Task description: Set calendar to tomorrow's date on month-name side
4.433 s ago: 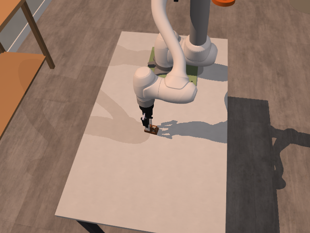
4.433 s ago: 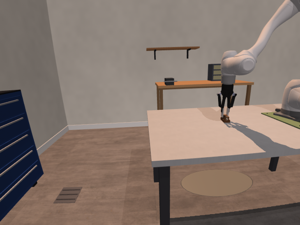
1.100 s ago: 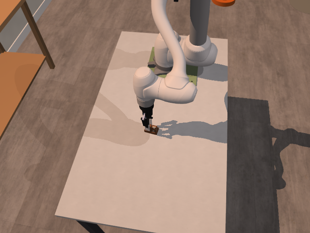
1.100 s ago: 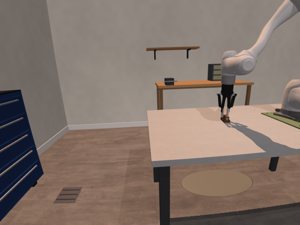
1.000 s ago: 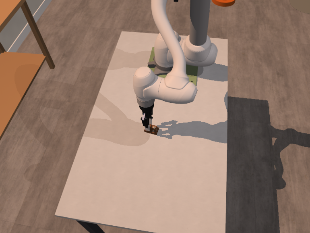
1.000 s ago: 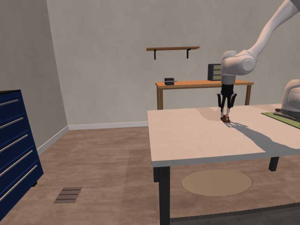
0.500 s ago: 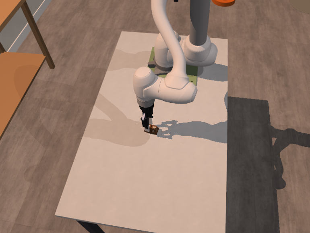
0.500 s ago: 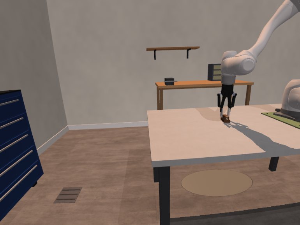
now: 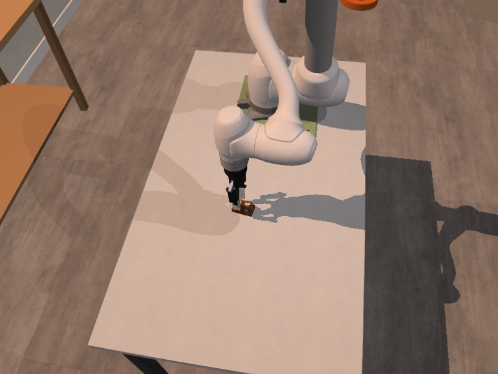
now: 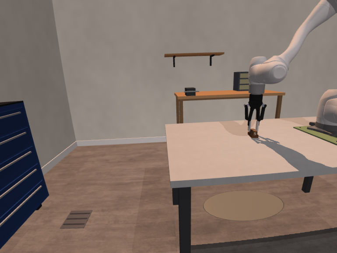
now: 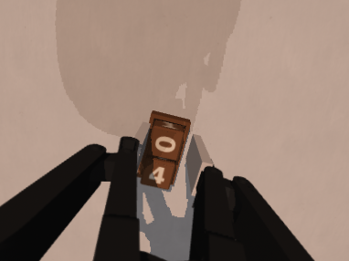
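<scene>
Claw (image 9: pixel 240 202) (image 10: pixel 253 128) (image 11: pixel 168 141) with fingers apart, brown cubes (image 10: pixel 254 131) (image 11: pixel 163 155) between them, tops reading 0 and 4, side 5

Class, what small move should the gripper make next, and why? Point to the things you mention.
Probably lift the jaws straight up: they look parted around the cubes (image 11: pixel 161 155), which sit side by side in the tray (image 11: pixel 170 116), and a sideways move might knock them.

The pale table (image 9: pixel 241 289) (image 10: pixel 217 152) (image 11: pixel 283 67) carries the brown calendar tray (image 9: pixel 242 213) (image 10: pixel 254 136) (image 11: pixel 170 115).
</scene>
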Controlling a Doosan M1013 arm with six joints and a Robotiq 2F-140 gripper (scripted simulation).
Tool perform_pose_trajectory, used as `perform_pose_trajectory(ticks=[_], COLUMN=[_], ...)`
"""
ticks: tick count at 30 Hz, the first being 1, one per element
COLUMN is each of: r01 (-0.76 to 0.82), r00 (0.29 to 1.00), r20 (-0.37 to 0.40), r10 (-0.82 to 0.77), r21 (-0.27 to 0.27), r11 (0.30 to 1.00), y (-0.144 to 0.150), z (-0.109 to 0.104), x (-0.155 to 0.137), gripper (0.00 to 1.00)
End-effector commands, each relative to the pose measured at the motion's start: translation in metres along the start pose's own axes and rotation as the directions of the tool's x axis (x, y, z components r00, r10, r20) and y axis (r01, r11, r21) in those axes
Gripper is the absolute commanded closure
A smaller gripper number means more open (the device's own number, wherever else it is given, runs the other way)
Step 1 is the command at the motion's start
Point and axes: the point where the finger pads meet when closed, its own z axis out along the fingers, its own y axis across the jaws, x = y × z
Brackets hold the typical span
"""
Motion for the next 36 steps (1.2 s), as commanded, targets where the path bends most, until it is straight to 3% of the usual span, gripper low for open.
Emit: perform_pose_trajectory(ticks=[1, 9, 17, 22, 23, 36], r01=[-0.001, -0.001, -0.001, -0.001, -0.001, -0.001], r00=[1.0, 1.0, 1.0, 1.0, 1.0, 1.0], r20=[0.001, 0.001, 0.001, 0.001, 0.001, 0.001], r10=[0.001, 0.001, 0.001, 0.001, 0.001, 0.001], r21=[-0.002, -0.002, -0.002, -0.002, -0.002, -0.002], r11=[1.0, 1.0, 1.0, 1.0, 1.0, 1.0], y=[0.002, 0.002, 0.002, 0.002, 0.002, 0.002], z=[-0.013, -0.056, -0.078, -0.082, -0.082, -0.082], x=[-0.002, -0.002, -0.002, -0.002, -0.002, -0.002], gripper=[0.72, 0.72, 0.72, 0.72, 0.0, 0.0])
